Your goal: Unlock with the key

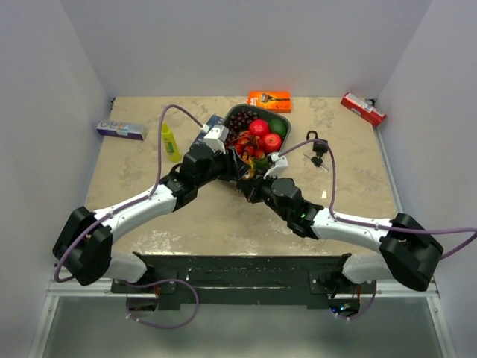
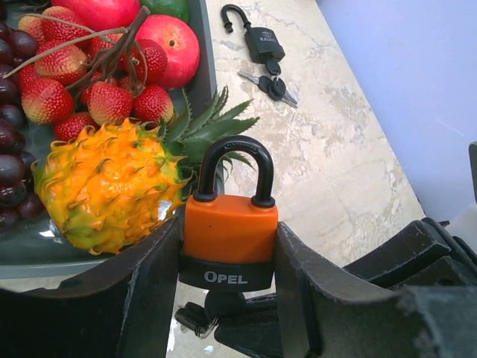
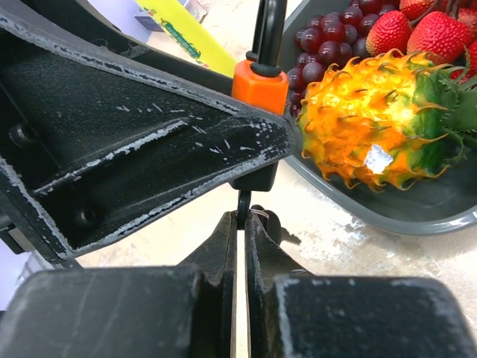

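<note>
Two grips meet over the middle of the table (image 1: pixel 365 186): the left gripper (image 2: pixel 227 261) clamps the orange Opel padlock (image 2: pixel 229 224) by its body, shackle up, just beside the near rim of the fruit tray (image 3: pixel 387 220). The right gripper (image 3: pixel 241 246) pinches the key (image 3: pixel 243 203) under it. Twist squarely about the key's axis; bare table lies toward the near edge.

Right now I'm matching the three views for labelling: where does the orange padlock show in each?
Top external: not distinguishable; hidden where the two arms meet.
Left wrist: orange padlock, lower centre, clamped in the left gripper.
Right wrist: only its orange top, upper centre, behind a black finger.
Shared landmark: the grey fruit tray beside it, spiky yellow fruit at its near edge.
</note>
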You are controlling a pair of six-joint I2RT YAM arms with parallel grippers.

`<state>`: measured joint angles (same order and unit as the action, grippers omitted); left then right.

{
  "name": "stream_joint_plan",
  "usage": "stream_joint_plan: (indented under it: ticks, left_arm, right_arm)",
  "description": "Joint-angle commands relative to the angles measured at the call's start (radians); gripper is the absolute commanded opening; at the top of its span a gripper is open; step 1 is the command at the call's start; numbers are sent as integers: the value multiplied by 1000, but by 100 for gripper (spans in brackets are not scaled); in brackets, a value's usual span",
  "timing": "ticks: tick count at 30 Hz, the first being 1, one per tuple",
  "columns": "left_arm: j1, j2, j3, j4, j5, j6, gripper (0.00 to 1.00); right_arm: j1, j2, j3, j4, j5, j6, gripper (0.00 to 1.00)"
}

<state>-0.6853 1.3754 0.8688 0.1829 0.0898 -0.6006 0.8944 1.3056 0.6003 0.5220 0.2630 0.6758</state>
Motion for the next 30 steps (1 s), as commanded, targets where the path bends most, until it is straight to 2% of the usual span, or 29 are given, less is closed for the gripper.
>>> stream_joint_plan:
  ticks: [1, 11, 23, 30]
  left_arm:
    - [-62, 16, -11, -74, 79, 21, 0]
    - [-85, 39, -8, -79, 67, 24, 0]
    - [-99, 57, -11, -79, 76, 16, 0]
    - [-103, 62, -16, -69, 77, 10, 0]
  right_arm:
    - [-49, -48, 85, 133, 137, -70, 0]
    - [-57, -80, 87, 164, 166, -96, 0]
    - [-95, -85, 98, 219, 131, -81, 0]
    - [-103, -98, 95, 256, 114, -24, 0]
